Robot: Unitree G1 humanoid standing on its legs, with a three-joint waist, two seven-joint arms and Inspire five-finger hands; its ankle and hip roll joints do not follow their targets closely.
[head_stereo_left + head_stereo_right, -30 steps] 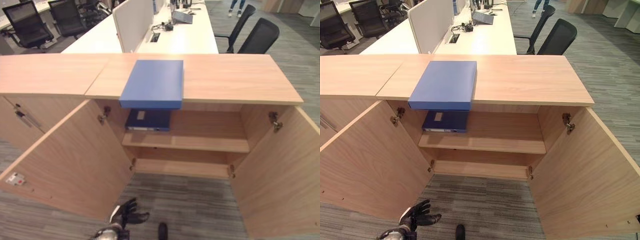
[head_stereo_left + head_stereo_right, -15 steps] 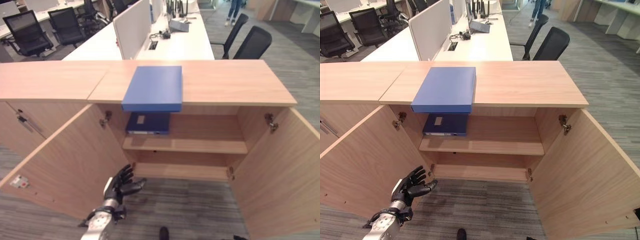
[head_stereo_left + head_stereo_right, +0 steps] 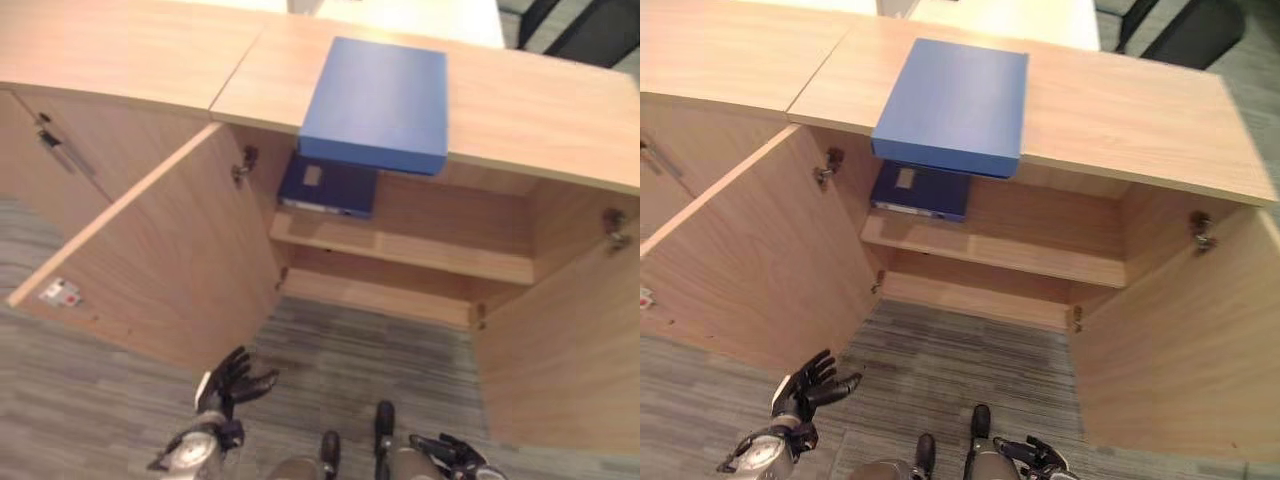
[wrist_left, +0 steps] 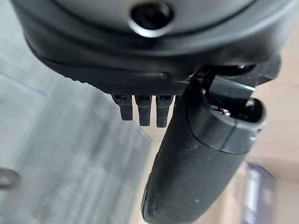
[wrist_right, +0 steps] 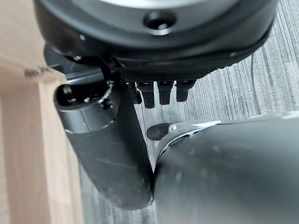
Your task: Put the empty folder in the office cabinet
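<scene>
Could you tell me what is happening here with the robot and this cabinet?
Nothing is held yet. The light blue box folder lies flat on top of the wooden office cabinet, overhanging its front edge, with both doors open. A dark blue binder already sits on the upper shelf. The left hand hangs open low over the carpet; the right hand is low too.

Grey striped carpet (image 3: 970, 365) spreads under and ahead of the left hand (image 3: 805, 388). Beyond the hand rises a light wood counter (image 3: 1140, 120). A black office chair (image 3: 1200, 30) stands far beyond the hand, behind that counter.
</scene>
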